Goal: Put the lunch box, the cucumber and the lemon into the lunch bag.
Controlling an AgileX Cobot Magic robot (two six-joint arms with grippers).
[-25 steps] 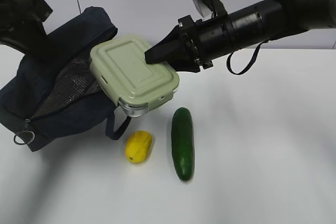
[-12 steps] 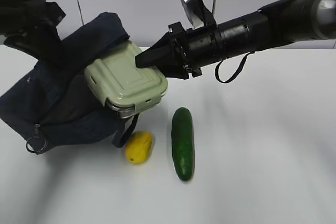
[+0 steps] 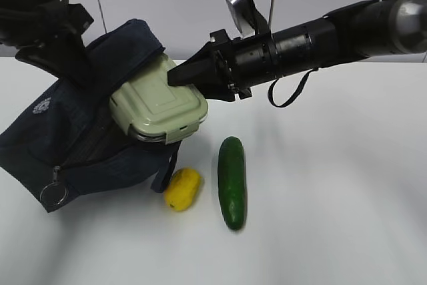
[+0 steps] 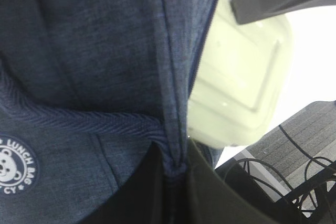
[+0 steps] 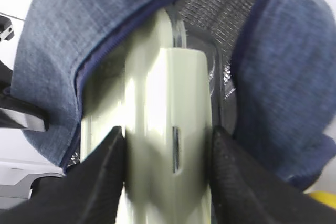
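My right gripper (image 3: pixel 175 76) is shut on the sage-green lunch box (image 3: pixel 157 103), which is tilted and partly inside the open mouth of the navy lunch bag (image 3: pixel 73 138). In the right wrist view the box (image 5: pixel 168 129) sits between my fingers, with the bag's mesh lining behind it. My left gripper (image 4: pixel 176 169) is shut on the bag's upper edge (image 4: pixel 173 129) and holds it up; the box (image 4: pixel 241 82) shows beside it. The yellow lemon (image 3: pixel 182 188) and the dark green cucumber (image 3: pixel 232 181) lie on the table in front of the bag.
The bag's silver ring pull (image 3: pixel 53 193) hangs at its front left corner, and a strap loop (image 3: pixel 165 165) droops by the lemon. The white table (image 3: pixel 333 198) stretches right of the cucumber.
My right gripper has pushed the lunch box left and deeper into the bag's mouth. My left gripper has drawn the bag's edge right, and the bag has shifted right toward the lemon.
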